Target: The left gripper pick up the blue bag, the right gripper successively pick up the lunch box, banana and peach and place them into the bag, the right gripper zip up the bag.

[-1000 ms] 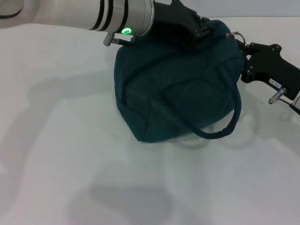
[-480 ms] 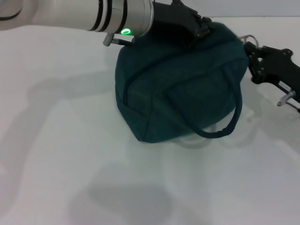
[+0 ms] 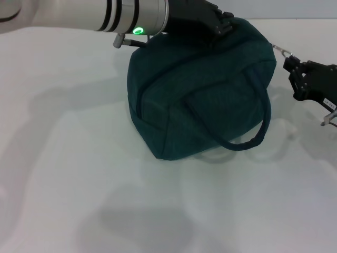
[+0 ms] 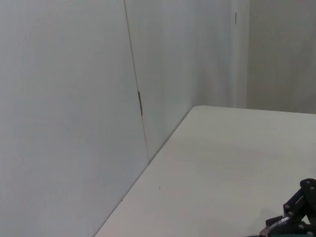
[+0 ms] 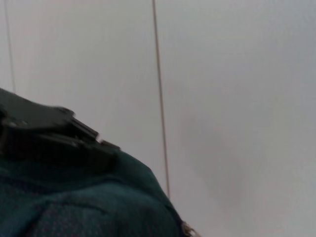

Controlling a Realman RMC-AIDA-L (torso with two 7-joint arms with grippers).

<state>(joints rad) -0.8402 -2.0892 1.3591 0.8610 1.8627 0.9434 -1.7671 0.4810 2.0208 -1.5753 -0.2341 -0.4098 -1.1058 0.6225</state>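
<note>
The blue bag [image 3: 205,89] stands on the white table in the head view, its top closed and one rope handle hanging down its front. My left gripper [image 3: 220,25] reaches in from the upper left and is shut on the bag's top edge. It also appears as a black shape [image 5: 49,138] above the bag's fabric [image 5: 89,207] in the right wrist view. At the bag's right end my right gripper [image 3: 290,62] is shut on the metal zipper pull [image 3: 281,51]. The lunch box, banana and peach are out of view.
The white table [image 3: 79,174] spreads around the bag, with the arms' shadows on it. The left wrist view shows a pale wall [image 4: 69,98] meeting the table's far edge [image 4: 148,163].
My right gripper has moved to the right with the zipper pull, drawing the bag's right end out. The left gripper has kept its hold on the bag's top.
</note>
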